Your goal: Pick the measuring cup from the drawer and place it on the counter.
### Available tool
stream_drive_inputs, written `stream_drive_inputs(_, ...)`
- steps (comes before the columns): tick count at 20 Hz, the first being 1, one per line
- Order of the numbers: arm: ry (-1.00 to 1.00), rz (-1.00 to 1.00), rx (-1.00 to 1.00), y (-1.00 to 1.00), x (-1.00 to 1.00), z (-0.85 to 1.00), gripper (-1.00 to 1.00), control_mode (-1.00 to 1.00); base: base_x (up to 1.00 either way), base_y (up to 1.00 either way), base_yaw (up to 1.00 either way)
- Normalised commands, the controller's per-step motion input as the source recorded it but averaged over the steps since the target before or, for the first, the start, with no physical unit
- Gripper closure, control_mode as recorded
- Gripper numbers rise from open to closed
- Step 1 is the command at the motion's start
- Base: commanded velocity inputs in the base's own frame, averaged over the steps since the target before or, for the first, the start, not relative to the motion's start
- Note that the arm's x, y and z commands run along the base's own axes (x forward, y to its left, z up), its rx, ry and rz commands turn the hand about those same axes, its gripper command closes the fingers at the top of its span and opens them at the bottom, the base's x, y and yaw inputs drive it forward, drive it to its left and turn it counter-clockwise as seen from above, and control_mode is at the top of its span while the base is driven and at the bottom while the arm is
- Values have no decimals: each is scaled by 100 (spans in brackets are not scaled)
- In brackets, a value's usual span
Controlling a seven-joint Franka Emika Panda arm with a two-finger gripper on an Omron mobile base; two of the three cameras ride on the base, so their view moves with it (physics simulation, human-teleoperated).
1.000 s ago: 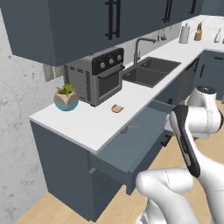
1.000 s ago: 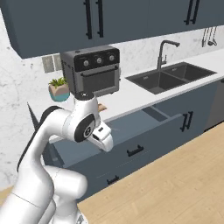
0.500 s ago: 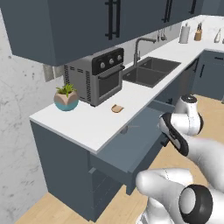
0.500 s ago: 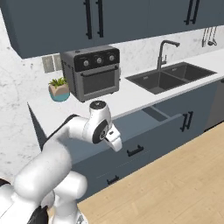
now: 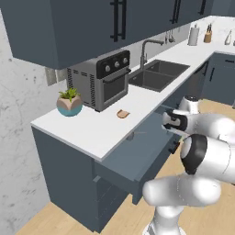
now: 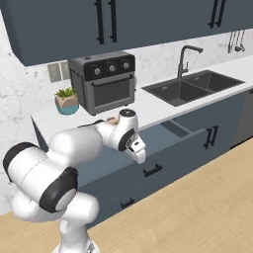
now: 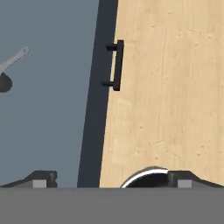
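Hand view: the measuring cup [image 7: 8, 72] was seen lying on the floor of the open drawer [image 7: 48, 109], well off from the fingers [image 7: 109, 180], which were spread wide and held nothing.

Pale wood floor [image 6: 207, 207], marbled white wall [image 5: 18, 101], dark blue-grey upper cabinets [image 6: 148, 20].
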Motion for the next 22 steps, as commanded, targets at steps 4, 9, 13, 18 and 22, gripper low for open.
stream_drive_inputs(4,27,0,0,0,61,-66,-100,-100,0,0,0)
stream_drive_inputs(9,16,0,0,0,48,-70,-100,-100,0,0,0)
stream_drive_inputs(13,0,0,3,0,42,-51,-100,-100,0,0,0)
stream_drive_inputs(18,0,0,2,0,36,-56,-100,-100,0,0,0)
stream_drive_inputs(22,0,0,0,0,44,-55,-100,-100,0,0,0)
